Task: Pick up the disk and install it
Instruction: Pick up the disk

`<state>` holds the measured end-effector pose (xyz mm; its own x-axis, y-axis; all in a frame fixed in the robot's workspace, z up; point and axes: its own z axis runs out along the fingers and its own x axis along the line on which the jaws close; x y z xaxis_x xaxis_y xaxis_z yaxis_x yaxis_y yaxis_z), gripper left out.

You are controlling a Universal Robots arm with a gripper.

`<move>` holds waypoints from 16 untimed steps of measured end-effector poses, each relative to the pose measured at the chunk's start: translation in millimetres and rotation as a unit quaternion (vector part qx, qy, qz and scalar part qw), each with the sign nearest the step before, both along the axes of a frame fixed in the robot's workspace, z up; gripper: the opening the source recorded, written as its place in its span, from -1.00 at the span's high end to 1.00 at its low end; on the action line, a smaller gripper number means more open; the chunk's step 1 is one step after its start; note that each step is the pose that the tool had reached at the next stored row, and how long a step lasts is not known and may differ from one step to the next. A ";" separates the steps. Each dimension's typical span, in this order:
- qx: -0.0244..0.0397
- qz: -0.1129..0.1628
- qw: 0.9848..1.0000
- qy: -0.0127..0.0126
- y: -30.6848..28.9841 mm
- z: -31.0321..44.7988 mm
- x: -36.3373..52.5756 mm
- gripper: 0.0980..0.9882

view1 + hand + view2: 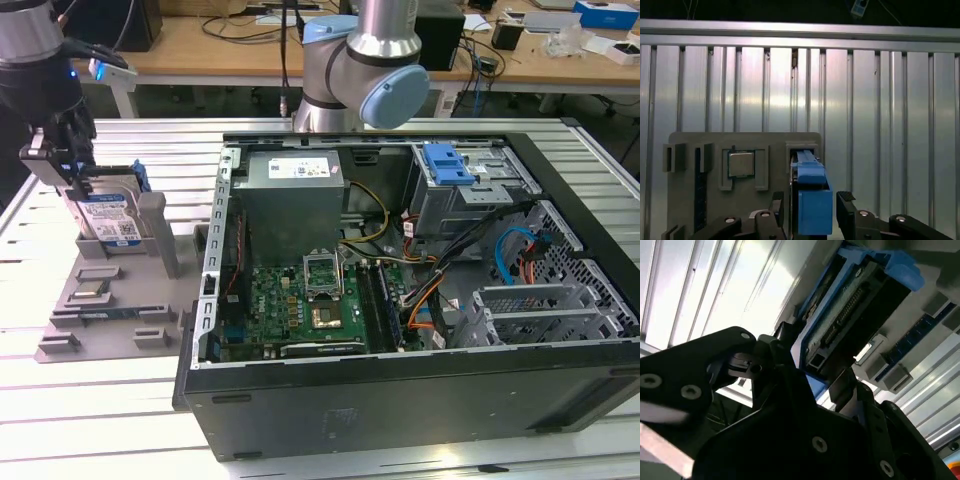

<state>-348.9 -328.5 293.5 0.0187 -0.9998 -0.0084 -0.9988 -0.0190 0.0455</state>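
The disk (108, 218), silver-grey with a blue-and-white label and a blue bracket, stands on edge in a slot of the grey holder tray (110, 300) at the exterior view's left. My gripper (78, 172) hangs over its top end, with a dark finger on each side of it. In the first wrist view the disk's blue bracket (814, 200) sits between the fingertips (846, 200), and a narrow gap shows on both sides, so the gripper (812, 205) is open. The second wrist view shows the disk's connector edge (850, 300) between the same fingers (785, 340).
The open computer case (400, 400) lies to the exterior view's right of the tray, with a grey power supply (295, 200), the motherboard (300, 300) and a metal drive cage (470, 200) under a blue latch plate (447, 165). A processor chip (741, 164) rests in the holder tray (705, 145).
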 end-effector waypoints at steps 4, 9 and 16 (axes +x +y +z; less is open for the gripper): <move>-0.001 0.000 1.000 0.000 0.0 0.0 0.1 0.39; -0.001 0.000 1.000 0.000 0.0 0.0 0.1 0.39; -0.001 0.000 1.000 0.000 0.1 3.7 0.1 0.39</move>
